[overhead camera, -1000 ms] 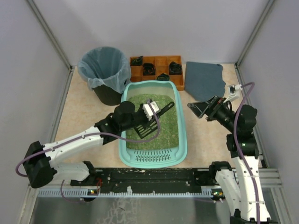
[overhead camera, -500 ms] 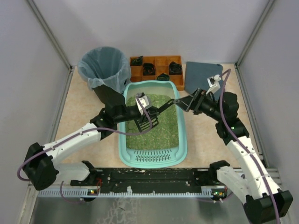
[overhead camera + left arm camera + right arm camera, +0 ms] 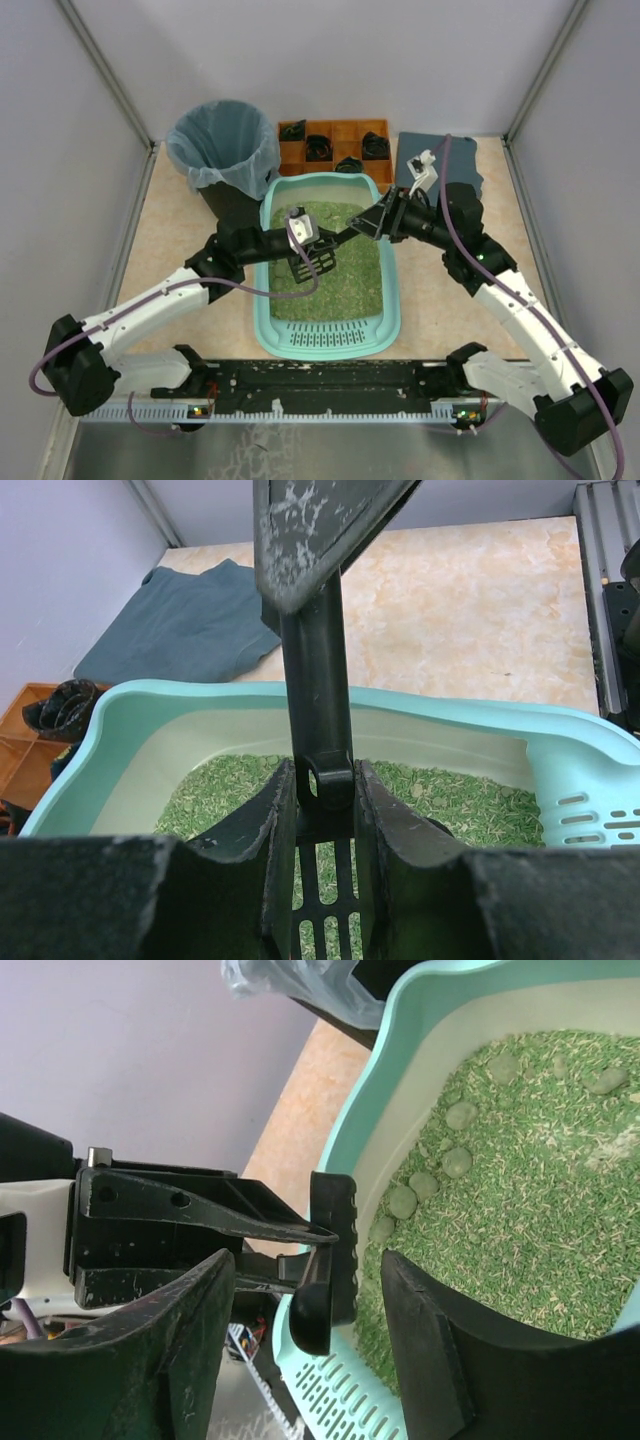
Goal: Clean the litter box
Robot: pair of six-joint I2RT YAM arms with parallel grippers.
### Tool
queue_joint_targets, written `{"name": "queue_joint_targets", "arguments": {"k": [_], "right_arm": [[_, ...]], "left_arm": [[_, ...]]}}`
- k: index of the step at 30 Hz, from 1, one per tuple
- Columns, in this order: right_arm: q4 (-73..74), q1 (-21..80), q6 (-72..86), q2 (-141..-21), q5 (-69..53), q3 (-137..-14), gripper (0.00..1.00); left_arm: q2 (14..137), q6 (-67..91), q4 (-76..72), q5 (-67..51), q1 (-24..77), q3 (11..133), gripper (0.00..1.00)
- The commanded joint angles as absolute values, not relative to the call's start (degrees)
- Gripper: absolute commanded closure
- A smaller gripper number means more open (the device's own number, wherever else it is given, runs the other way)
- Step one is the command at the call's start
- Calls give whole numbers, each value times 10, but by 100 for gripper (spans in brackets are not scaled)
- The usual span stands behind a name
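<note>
The light-teal litter box (image 3: 326, 341) with green litter sits mid-table. My left gripper (image 3: 300, 238) hovers over it, shut on a black slotted scoop (image 3: 312, 262); in the left wrist view both fingers (image 3: 262, 830) press the scoop's handle (image 3: 318, 690). My right gripper (image 3: 366, 226) reaches in from the right over the box's far right rim. In the right wrist view its jaws (image 3: 308, 1260) stand open on either side of the handle's end (image 3: 322, 1295), with a gap on both sides. Round green clumps (image 3: 440, 1168) lie in the litter by the wall.
A black bin (image 3: 222, 152) lined with a clear bag stands at the box's far left corner. Behind the box is an orange compartmented tray (image 3: 336, 146) holding dark items. A dark grey cloth (image 3: 424, 150) lies at the back right, partly under the right arm.
The right arm swung left from beside the box to over its rim, and its jaws narrowed around the scoop handle's end. The left gripper raised the scoop slightly.
</note>
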State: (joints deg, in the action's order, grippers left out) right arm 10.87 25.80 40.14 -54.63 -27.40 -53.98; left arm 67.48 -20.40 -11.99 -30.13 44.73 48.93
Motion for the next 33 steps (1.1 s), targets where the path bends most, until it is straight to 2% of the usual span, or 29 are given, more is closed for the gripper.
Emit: {"name": "queue_joint_targets", "arguments": {"k": [1, 13, 33], "right_arm": [[122, 295, 380, -563, -245, -587, 41], [153, 335, 372, -590, -222, -597, 55], [137, 337, 376, -609, -255, -586, 63]], "left_arm": [[657, -231, -131, -320, 448, 479, 100], [658, -228, -138, -337, 448, 476, 100], [662, -209, -163, -358, 448, 467, 100]]}}
